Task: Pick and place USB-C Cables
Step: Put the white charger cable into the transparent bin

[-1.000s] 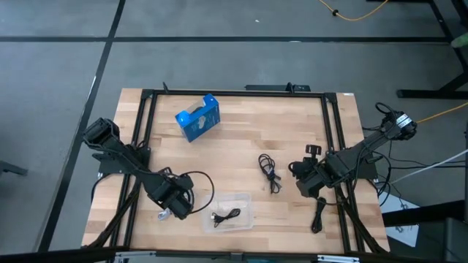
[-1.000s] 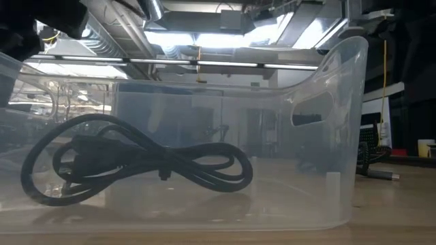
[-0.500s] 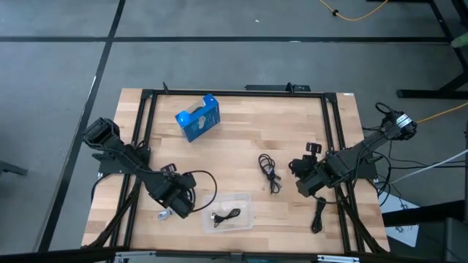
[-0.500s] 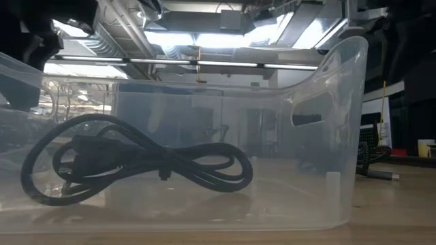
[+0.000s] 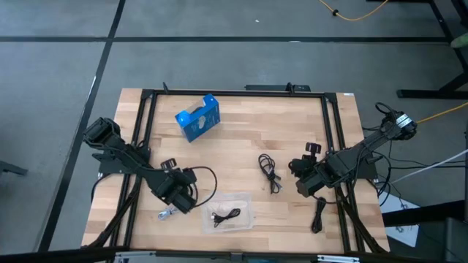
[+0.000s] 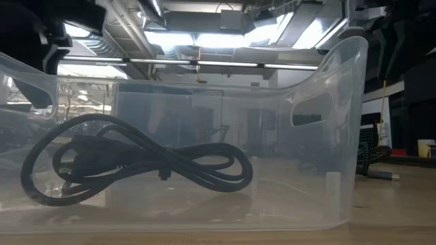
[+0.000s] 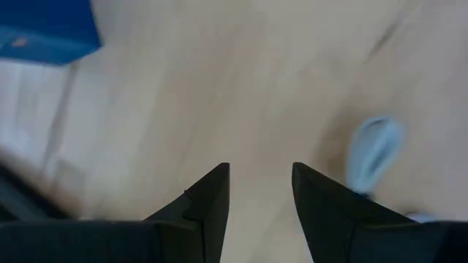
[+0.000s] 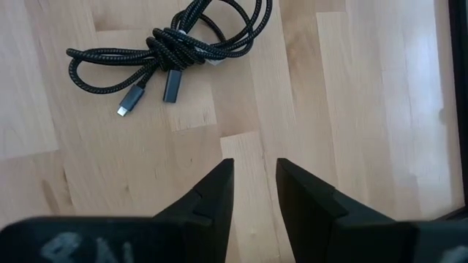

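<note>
Clear plastic tray (image 5: 245,202) holds one black coiled cable (image 5: 226,215).

Left gripper (image 5: 178,199) shifted, away from tray (image 5: 243,198)

Left arm: extends from the table's left edge inward over the near-left part of the table; left gripper (image 7: 257,191) aimed downward, its two dark fingers parted by a narrow gap, empty.

Right arm: reaches in from the right edge; right gripper (image 8: 254,183) pointed down, fingers slightly apart, empty.
</note>
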`<control>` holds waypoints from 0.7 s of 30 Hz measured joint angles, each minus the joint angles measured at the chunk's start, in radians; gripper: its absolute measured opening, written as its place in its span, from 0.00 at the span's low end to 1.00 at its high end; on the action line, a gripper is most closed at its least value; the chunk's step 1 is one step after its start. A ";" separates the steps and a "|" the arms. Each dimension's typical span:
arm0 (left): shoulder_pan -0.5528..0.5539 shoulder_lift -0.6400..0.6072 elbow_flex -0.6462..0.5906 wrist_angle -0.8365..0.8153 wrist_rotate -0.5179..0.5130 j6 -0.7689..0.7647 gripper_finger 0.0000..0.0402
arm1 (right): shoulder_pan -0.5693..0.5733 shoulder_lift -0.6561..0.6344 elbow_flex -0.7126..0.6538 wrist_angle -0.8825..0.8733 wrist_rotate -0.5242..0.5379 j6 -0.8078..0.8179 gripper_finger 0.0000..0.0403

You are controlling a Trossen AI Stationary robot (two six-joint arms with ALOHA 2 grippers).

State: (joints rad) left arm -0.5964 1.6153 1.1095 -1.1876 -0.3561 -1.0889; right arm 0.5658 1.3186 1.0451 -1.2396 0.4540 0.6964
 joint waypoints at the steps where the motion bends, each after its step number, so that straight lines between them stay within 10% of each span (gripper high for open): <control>1: 0.012 -0.002 0.000 -0.029 0.019 0.000 0.36 | 0.000 0.000 0.000 0.000 0.000 0.000 0.27; 21: 0.113 -0.006 -0.058 0.183 0.327 0.104 0.36 | 0.000 0.000 0.000 0.000 0.043 0.004 0.27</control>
State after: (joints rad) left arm -0.4834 1.6093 1.0518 -1.0048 -0.0289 -0.9854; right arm 0.5655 1.3190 1.0451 -1.2396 0.4969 0.7006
